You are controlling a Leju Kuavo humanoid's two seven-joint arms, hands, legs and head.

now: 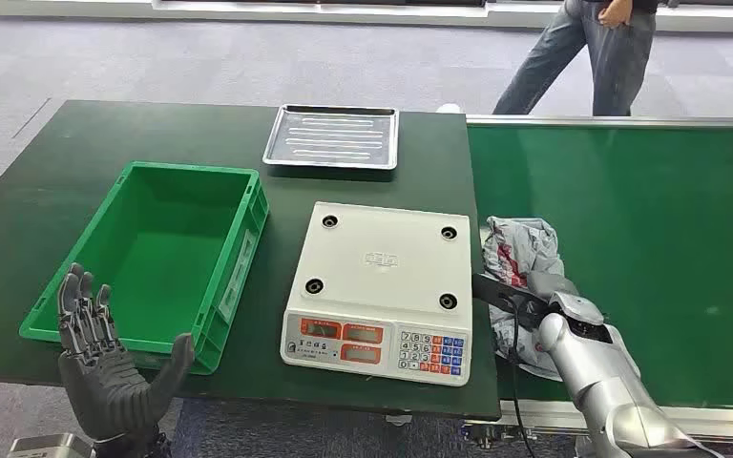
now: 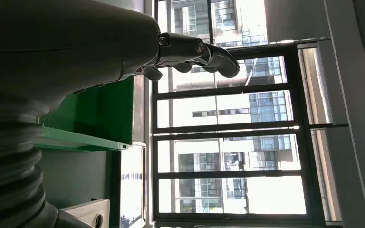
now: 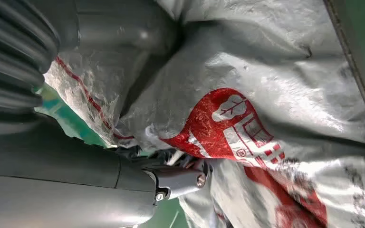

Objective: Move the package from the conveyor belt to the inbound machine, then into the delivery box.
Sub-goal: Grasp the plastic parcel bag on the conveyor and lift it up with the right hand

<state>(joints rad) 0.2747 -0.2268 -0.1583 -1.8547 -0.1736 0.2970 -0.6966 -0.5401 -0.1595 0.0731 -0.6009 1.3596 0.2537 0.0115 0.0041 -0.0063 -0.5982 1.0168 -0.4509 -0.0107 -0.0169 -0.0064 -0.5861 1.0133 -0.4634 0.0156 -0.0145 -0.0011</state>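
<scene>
The package, a crumpled grey plastic mailer with red print, lies at the left edge of the green conveyor belt. My right hand reaches onto its near side and grips it. Up close, the thick thumb is pressed into a fold of the package and a dark fingertip digs in from the other side. The white scale sits left of the package with its platform bare. The green delivery box stands left of the scale. My left hand hovers open at the box's near corner, fingers spread.
A metal tray lies at the back of the dark green table. A person stands beyond the conveyor's far end. In the left wrist view, the box wall sits behind my left hand, with large windows beyond.
</scene>
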